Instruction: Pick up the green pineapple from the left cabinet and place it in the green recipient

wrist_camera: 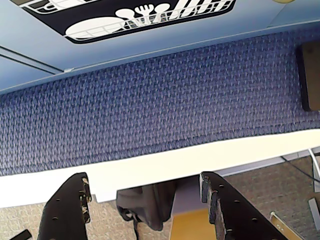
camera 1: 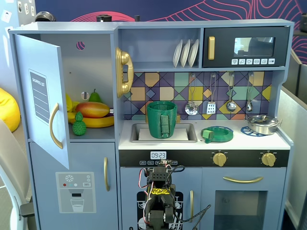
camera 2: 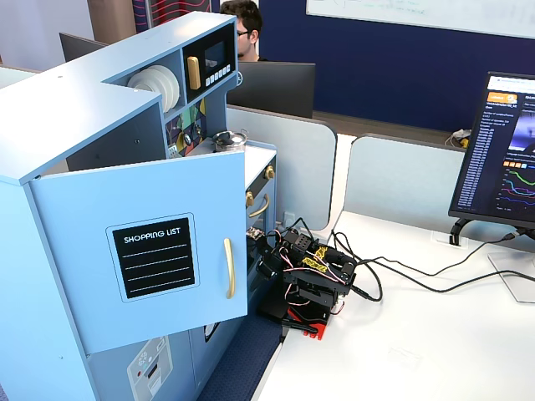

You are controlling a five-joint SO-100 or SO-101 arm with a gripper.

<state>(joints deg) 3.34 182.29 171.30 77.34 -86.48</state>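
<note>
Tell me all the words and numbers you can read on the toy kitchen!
"SHOPPING LIST": on the black panel of the open cabinet door; it also shows on the door in a fixed view, too small to read well there.
"09:23": on the little clock under the sink.
Buttons under the microwave window: small signs only, too tiny to read.
Fridge dispenser panel: pictures, its small label unreadable.

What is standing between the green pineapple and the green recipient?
In a fixed view, the cabinet's grey side wall with a gold toy phone separates the green pineapple from the green recipient.
</note>
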